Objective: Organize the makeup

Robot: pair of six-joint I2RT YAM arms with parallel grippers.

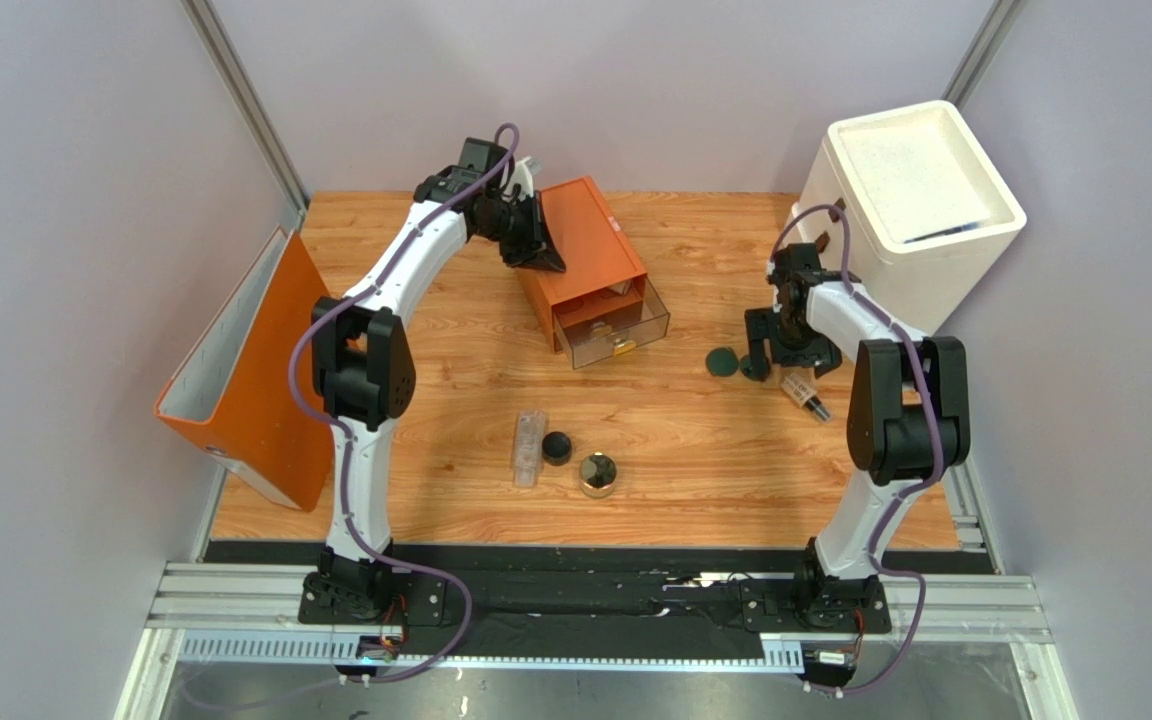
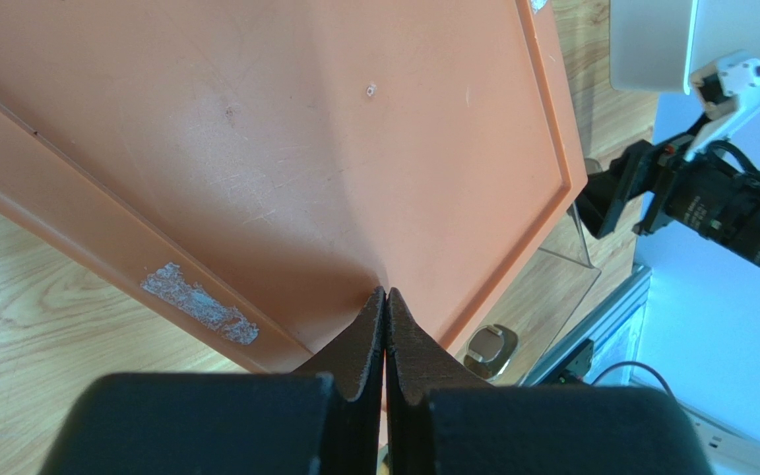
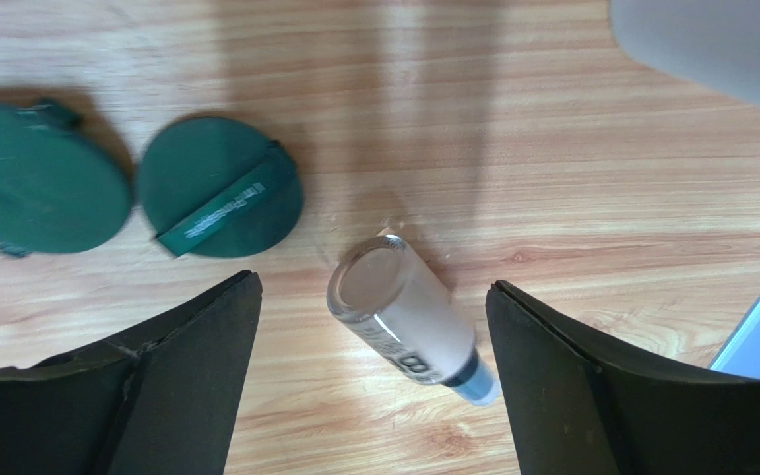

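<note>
Right gripper (image 3: 372, 287) gapes wide astride the tan tube (image 3: 401, 325), lower centre (left gripper (image 2: 385, 294) is pinched tight); centre it before closing.

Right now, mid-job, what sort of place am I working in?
Most likely a robot test cell in a lab, not a home: plain grey panel walls on metal posts enclose a small wooden tabletop, with an aluminium rail along its near edge.
</note>
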